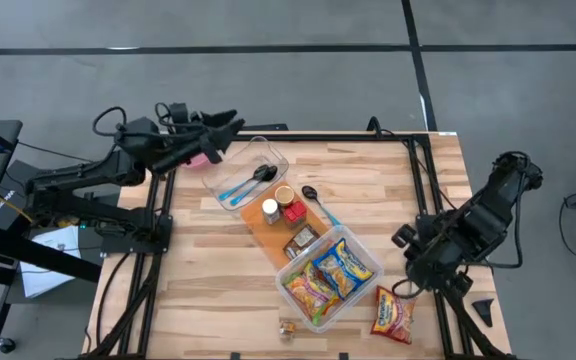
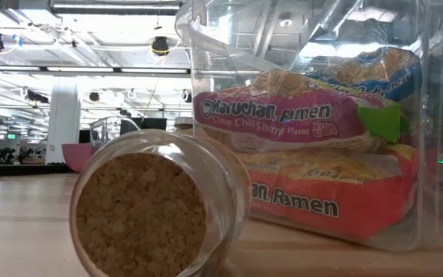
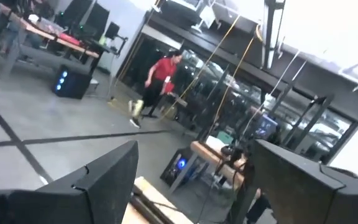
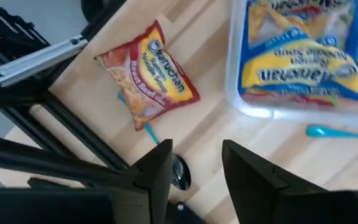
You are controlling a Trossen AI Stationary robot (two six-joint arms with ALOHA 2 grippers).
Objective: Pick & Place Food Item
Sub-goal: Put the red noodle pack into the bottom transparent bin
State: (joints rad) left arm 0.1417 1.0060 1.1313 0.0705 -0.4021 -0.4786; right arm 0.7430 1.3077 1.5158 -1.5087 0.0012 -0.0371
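Right gripper lower right of table, fingers apart, empty; Maruchan ramen packet loose beside clear bin. Left gripper upper left, open.

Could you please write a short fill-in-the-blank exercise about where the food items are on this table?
1. The red ramen packet lies on the wood, outside the clear bin, on the side nearer the ____ hand.
2. The ramen packets in that bin have blue and ____ wrappers.
3. The blue-handled spoon lies inside the clear tray nearer the ____ hand.
4. In the low view, the small jar lies on its ____.

Missing words: right; red; left; side
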